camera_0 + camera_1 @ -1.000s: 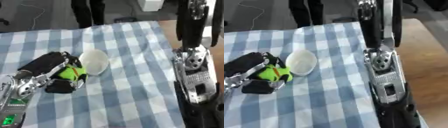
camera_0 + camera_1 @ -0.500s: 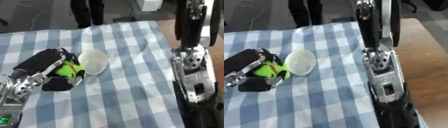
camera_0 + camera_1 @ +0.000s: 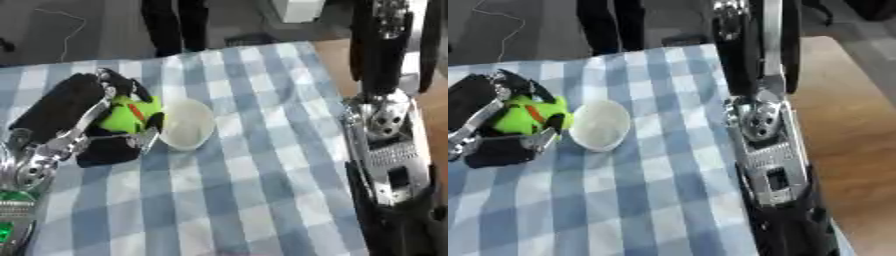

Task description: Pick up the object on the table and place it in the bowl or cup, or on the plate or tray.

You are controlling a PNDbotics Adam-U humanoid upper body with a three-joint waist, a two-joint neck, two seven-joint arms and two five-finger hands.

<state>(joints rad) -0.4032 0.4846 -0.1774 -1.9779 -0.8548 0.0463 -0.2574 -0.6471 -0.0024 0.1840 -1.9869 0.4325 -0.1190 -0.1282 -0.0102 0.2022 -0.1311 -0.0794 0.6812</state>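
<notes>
A bright green object with an orange mark (image 3: pixel 129 114) sits in my left hand (image 3: pixel 80 122), whose black fingers and thumb are curled round it. The hand hovers just left of a small white bowl (image 3: pixel 186 124) on the blue-and-white checked tablecloth (image 3: pixel 254 165); the object nearly touches the bowl's left rim. My right arm (image 3: pixel 385 135) hangs along the cloth's right edge, silver joint and black casing showing; its hand is partly in view at the top.
The cloth's right edge runs beside the right arm, with bare wooden tabletop (image 3: pixel 850 115) beyond. A person's dark legs (image 3: pixel 175 22) stand past the far edge. The cloth in front of the bowl carries nothing.
My left hand has lifted the green object and carried it up and slightly left, no closer to the bowl's rim. The view has barely shifted.
</notes>
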